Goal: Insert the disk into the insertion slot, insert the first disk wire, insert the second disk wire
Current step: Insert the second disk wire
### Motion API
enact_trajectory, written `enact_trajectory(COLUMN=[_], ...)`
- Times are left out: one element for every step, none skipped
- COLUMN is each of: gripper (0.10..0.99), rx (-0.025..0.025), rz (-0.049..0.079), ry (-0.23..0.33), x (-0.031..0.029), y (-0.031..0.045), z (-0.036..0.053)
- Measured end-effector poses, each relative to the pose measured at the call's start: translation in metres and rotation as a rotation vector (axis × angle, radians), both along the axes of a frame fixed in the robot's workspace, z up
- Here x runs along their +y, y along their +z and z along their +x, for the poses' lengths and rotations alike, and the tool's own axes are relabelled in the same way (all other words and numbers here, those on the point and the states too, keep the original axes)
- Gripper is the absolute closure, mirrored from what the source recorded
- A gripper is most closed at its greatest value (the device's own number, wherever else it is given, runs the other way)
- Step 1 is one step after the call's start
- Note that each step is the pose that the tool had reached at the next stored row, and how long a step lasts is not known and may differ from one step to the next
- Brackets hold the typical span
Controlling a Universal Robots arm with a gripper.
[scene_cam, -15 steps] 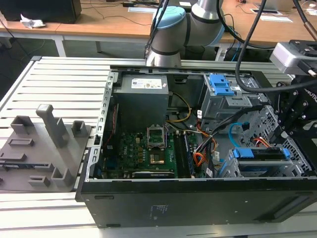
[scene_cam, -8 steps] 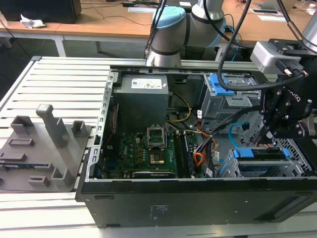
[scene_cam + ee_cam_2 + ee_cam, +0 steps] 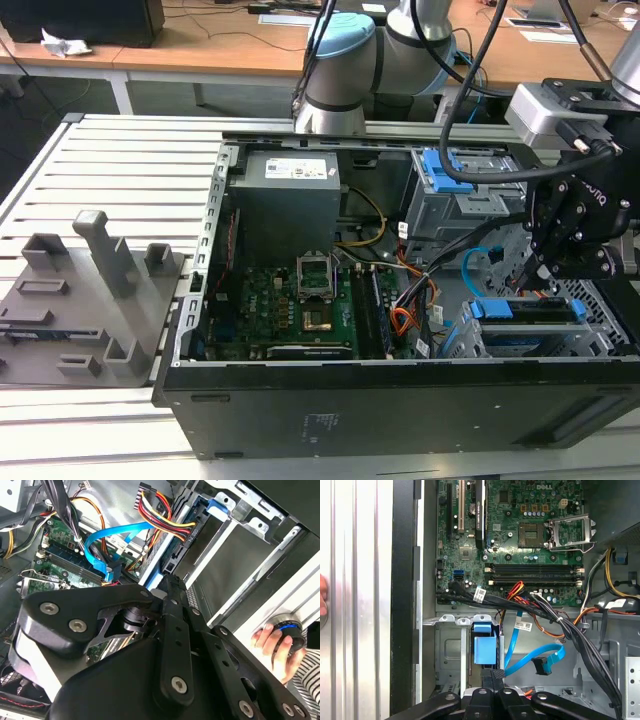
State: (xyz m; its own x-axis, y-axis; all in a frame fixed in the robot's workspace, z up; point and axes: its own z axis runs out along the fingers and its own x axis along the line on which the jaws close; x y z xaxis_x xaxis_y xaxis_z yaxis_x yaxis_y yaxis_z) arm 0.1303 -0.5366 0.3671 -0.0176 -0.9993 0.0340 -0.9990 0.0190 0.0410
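Pincer [image 3: 493, 675] tips together at lower centre; second disk wire [image 3: 542, 666] plug lies loose just right

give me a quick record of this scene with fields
disk: sits in the insertion slot, blue carrier showing
second disk wire: loose loop, black connector end hanging free
gripper: jaws shut, close to the disk's carrier
person's hand: on a round knob
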Motion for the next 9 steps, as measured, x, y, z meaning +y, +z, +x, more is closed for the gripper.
enact_trajectory(gripper=[0.980,0.918,0.918,0.851,0.792,0.792,0.725,0.725,0.725], rx=[0.0000,0.0000,-0.0001,0.0000,0.0000,0.0000,-0.0001,0.0000,0.0000], rz=[0.000,0.000,0.000,0.000,0.000,0.000,0.000,0.000,0.000], ry=[0.000,0.000,0.000,0.000,0.000,0.000,0.000,0.000,0.000], x=[0.0000,0.0000,0.0000,0.0000,0.0000,0.0000,0.0000,0.0023,0.0075], y=[0.0000,0.0000,0.0000,0.0000,0.0000,0.0000,0.0000,0.0000,0.0000], z=[0.0000,0.0000,0.0000,-0.0001,-0.0001,-0.0001,-0.0001,-0.0001,-0.0002])
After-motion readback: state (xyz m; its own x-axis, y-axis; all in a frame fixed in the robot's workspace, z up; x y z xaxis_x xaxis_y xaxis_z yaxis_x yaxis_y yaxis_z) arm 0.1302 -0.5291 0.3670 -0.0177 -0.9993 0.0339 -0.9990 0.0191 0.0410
